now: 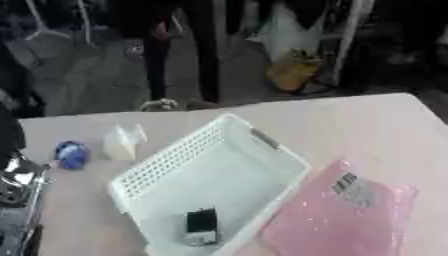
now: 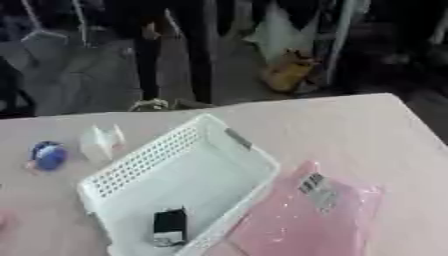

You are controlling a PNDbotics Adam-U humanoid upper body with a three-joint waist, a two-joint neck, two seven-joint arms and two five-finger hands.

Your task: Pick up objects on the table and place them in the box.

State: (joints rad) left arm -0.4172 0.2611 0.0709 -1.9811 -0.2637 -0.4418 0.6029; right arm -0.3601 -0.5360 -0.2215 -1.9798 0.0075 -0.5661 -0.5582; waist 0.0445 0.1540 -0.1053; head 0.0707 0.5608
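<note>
A white perforated plastic basket [image 1: 179, 165] holds a small black object [image 1: 201, 220]; a pink plastic bag [image 1: 341, 215] lies beside it. No robot hand shows, so its state cannot be told.

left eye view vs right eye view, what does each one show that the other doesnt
Only the left eye view shows robot arm hardware, black and silver, along its left edge; no hand is clear there. Only the right eye view shows a small pinkish shape at its left edge, too cut off to identify. Both share the white basket holding a black item, the pink bag against the basket's right side, and a blue object and a whitish packet to its left.
</note>
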